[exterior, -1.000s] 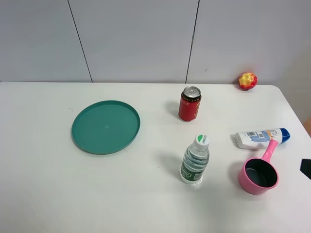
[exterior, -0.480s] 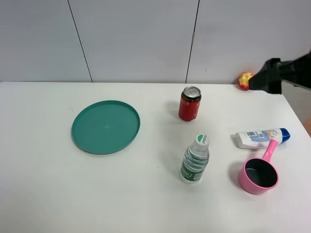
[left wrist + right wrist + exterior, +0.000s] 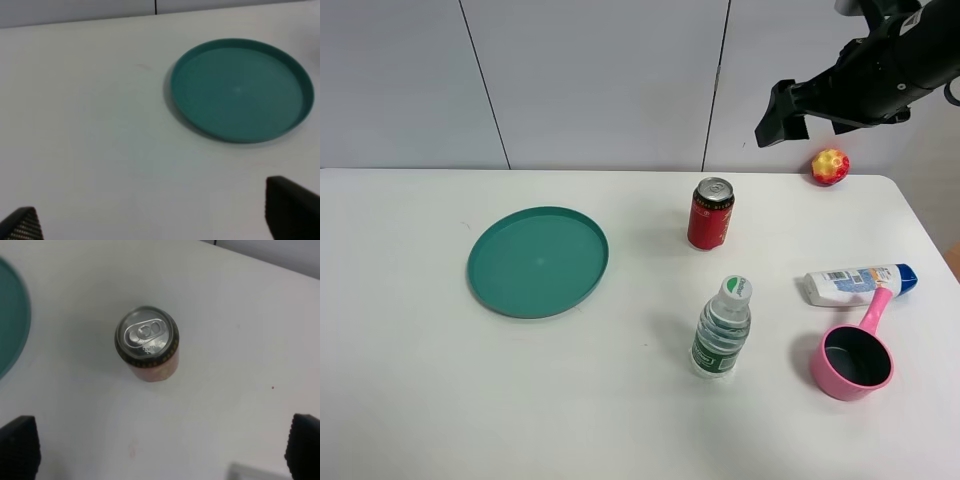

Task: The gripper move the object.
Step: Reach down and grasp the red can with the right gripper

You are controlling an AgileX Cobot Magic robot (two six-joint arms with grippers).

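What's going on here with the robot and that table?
The right gripper hangs open in the air above the red can, its wrist camera looking down on the can's top. Nothing is gripped yet. The can stands upright on the white table, near a water bottle and a green plate.

From where I stood, the right end effector [image 3: 777,114] hung high over the far right part of the tabletop [image 3: 410,400]. Its jaws were spread wide, and the air between it and the red can [image 3: 710,214] was clear. The can stood upright with bare surface all round it. The closest obstacle was the water bottle [image 3: 722,329], upright on the near side and apart from the can. The green plate [image 3: 538,261] lay well off on the left arm's side, across a broad bare stretch. The ball [image 3: 830,166], lotion tube [image 3: 858,284] and pink ladle [image 3: 852,360] crowded the right.
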